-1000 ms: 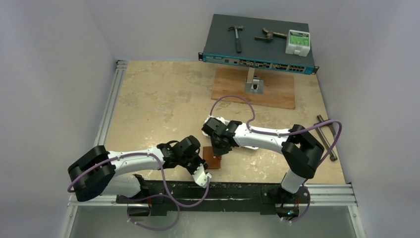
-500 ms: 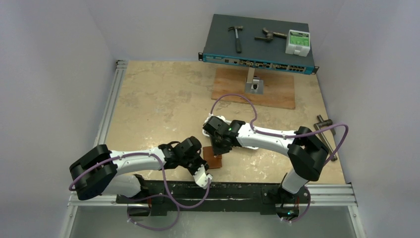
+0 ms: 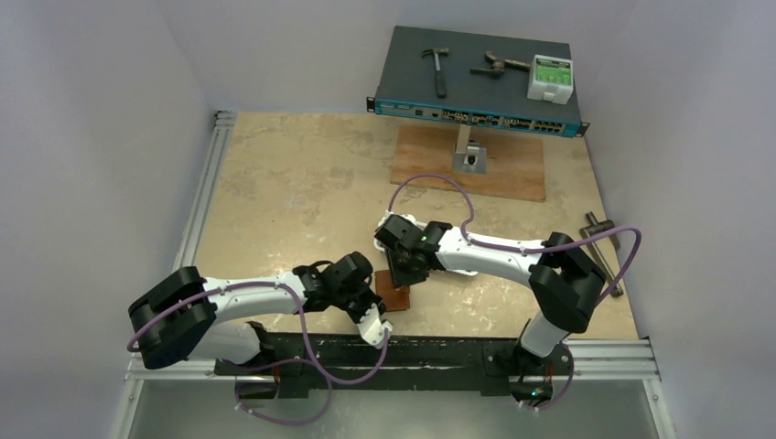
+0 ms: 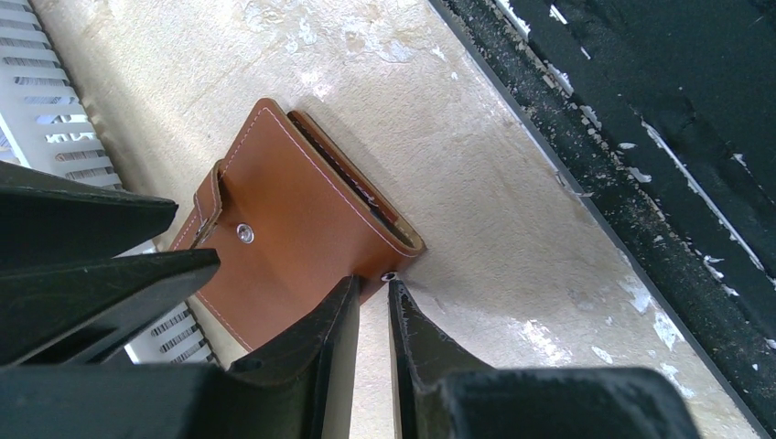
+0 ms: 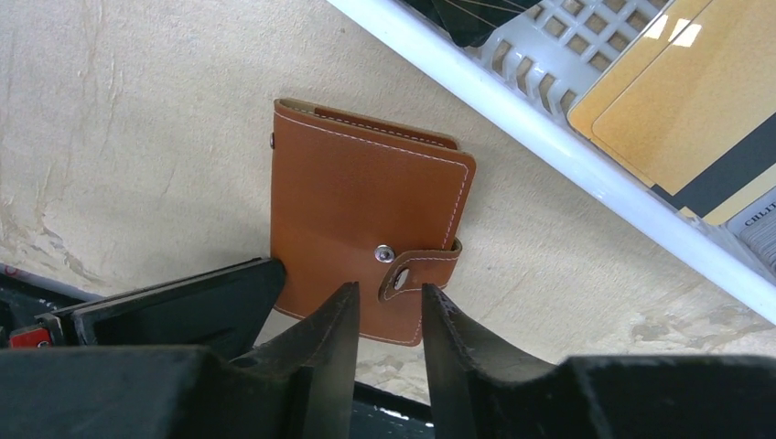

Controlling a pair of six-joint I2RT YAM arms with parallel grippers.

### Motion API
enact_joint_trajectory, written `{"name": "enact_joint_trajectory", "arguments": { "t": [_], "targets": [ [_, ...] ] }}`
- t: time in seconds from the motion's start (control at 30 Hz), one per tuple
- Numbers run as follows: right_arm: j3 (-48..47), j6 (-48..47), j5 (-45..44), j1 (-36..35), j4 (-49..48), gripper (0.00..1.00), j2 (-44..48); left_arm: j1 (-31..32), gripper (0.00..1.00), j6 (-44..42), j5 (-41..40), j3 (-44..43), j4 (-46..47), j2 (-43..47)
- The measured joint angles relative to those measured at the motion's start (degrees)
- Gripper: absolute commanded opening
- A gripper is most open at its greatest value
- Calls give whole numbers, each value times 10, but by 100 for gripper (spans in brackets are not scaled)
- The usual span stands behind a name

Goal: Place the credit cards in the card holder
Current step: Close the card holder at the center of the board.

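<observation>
The brown leather card holder (image 3: pixel 392 294) lies closed on the table near the front edge, its snap tab unfastened. It shows in the left wrist view (image 4: pixel 293 210) and the right wrist view (image 5: pixel 366 210). My left gripper (image 4: pixel 373 282) is almost closed, its tips pinching the holder's near corner. My right gripper (image 5: pixel 389 291) is narrowly open, its tips either side of the snap tab (image 5: pixel 421 273). The credit cards sit in a white slotted tray (image 5: pixel 549 137): an orange-yellow card (image 5: pixel 677 110), a black one (image 5: pixel 467 14) and a grey one (image 5: pixel 764 233).
The black front rail (image 3: pixel 412 352) runs just below the holder. A network switch (image 3: pixel 476 82) carrying a hammer, tools and a white box stands on a stand over a wooden board (image 3: pixel 512 178) at the back. A metal tool (image 3: pixel 604 251) lies at the right.
The right arm's elbow has swung slightly right, and its gripper has opened slightly over the holder's tab. The left gripper and the holder have barely moved.
</observation>
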State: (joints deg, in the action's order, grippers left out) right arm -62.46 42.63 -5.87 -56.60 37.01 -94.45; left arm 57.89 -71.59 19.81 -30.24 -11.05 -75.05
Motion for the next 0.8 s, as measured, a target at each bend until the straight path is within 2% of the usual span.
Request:
{"name": "enact_joint_trajectory", "arguments": {
  "t": [0.23, 0.3, 0.33, 0.43, 0.57, 0.7, 0.8],
  "targets": [
    [0, 0, 0, 0, 0, 24, -2, 0, 17, 1, -3, -2, -5, 0],
    [0, 0, 0, 0, 0, 28, -2, 0, 17, 4, -4, -2, -6, 0],
    [0, 0, -1, 0, 0, 33, -2, 0, 17, 4, -5, -3, -7, 0],
    [0, -2, -1, 0, 0, 35, -2, 0, 17, 6, -8, -4, -9, 0],
    [0, -3, -1, 0, 0, 31, -12, 0, 17, 11, -12, -5, -11, 0],
    [0, -3, -1, 0, 0, 18, -25, 0, 16, 15, -17, -5, -13, 0],
    [0, -3, -1, 0, 0, 17, -27, 0, 16, 16, -20, -5, -14, 0]
  ]
}}
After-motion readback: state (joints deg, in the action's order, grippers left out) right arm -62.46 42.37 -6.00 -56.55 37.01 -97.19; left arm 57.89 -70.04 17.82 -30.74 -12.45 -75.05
